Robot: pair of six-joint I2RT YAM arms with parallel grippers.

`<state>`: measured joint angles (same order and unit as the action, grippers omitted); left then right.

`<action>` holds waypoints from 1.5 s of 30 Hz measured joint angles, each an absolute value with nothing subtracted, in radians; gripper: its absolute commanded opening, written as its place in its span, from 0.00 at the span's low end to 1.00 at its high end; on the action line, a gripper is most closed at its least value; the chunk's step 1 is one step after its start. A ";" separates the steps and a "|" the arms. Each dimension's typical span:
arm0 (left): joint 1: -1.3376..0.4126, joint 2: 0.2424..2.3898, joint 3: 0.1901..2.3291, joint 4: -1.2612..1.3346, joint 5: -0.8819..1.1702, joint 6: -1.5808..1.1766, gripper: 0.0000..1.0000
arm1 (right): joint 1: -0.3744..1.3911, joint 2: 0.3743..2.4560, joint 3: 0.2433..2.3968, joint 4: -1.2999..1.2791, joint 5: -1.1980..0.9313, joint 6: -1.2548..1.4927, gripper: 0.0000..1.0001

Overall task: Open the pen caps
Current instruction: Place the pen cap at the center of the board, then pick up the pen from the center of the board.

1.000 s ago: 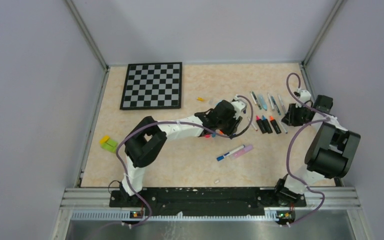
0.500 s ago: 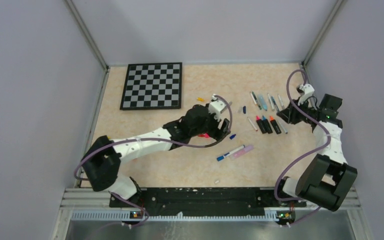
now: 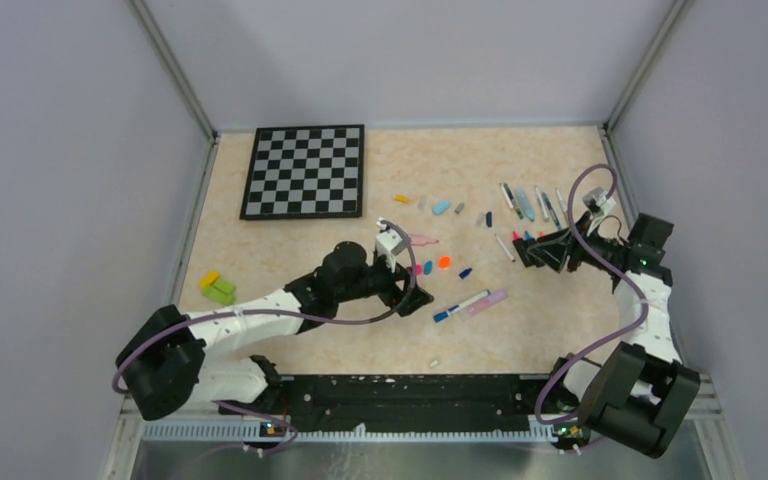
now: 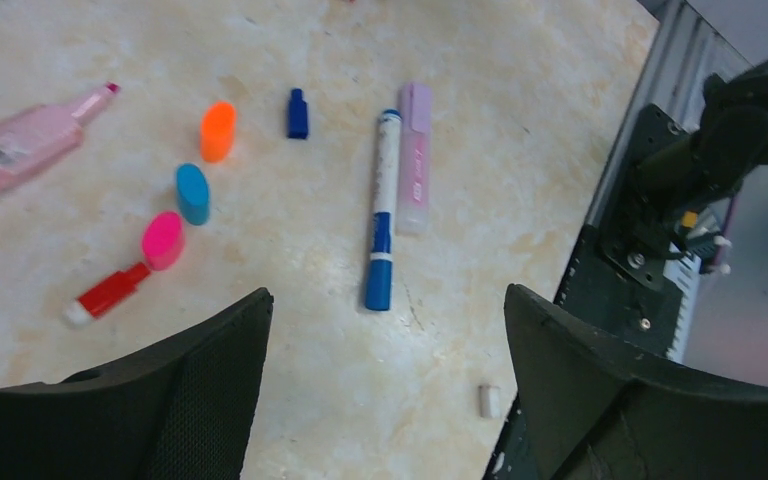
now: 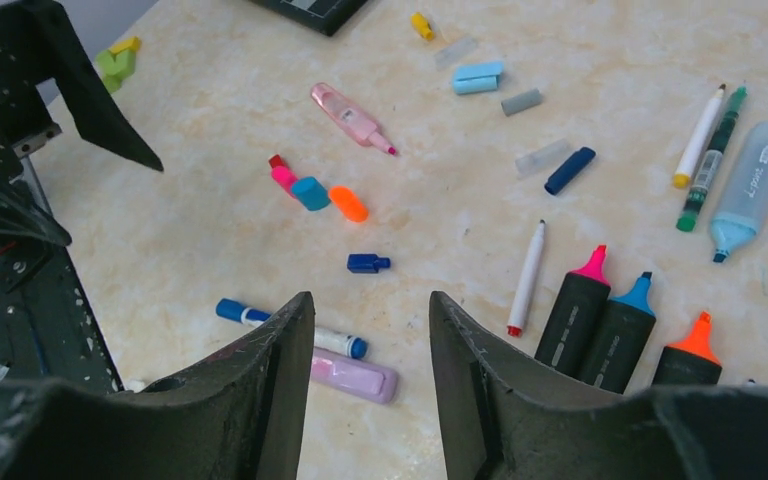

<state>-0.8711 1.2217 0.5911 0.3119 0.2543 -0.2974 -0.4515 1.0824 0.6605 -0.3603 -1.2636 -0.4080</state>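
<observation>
Orange cap (image 4: 217, 131), light-blue cap (image 4: 192, 193) and pink cap (image 4: 163, 240) lie loose in a short row at mid-table, with a red cap (image 4: 108, 293) just beside the pink one and a small dark-blue cap (image 4: 297, 113) near the orange. A white pen (image 4: 384, 190) close by wears a blue cap (image 4: 378, 285), a lilac highlighter (image 4: 414, 160) alongside it. Since half a second ago the left gripper (image 4: 388, 300) has drawn back toward the near edge, uncovering the row; its fingers are spread wide and empty. The right gripper (image 5: 370, 300) has slid left over three black markers (image 5: 610, 325), fingers parted, holding nothing. Beige marbled tabletop (image 3: 290, 250), grey walls (image 3: 410, 60), chessboard (image 3: 305, 170) at the back left
</observation>
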 measured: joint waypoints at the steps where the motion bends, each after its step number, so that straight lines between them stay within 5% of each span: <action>1: -0.870 1.232 0.586 0.313 0.288 -0.313 0.82 | -0.451 1.081 0.660 -0.360 -1.274 -0.411 0.45; 8: -0.908 1.378 0.622 0.245 0.339 -0.365 0.75 | -0.451 1.081 0.661 -0.377 -1.301 -0.450 0.46; 19: -1.046 1.631 0.884 0.043 0.132 -0.284 0.61 | -0.451 1.081 0.661 -0.395 -1.305 -0.472 0.46; 25: -1.076 1.737 0.979 -0.024 0.093 -0.219 0.45 | -0.451 1.081 0.661 -0.404 -1.305 -0.476 0.46; 39: -1.100 1.857 1.098 -0.108 0.060 -0.139 0.32 | -0.451 1.083 0.661 -0.431 -1.305 -0.494 0.46; 45: -1.106 1.870 1.121 -0.134 0.005 -0.127 0.14 | -0.451 1.084 0.661 -0.443 -1.306 -0.505 0.46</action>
<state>-1.1057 1.8702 1.1210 -0.1341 0.0051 -0.1272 -0.4515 1.0836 0.6605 -0.4427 -1.3056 -0.5049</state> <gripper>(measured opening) 0.231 0.458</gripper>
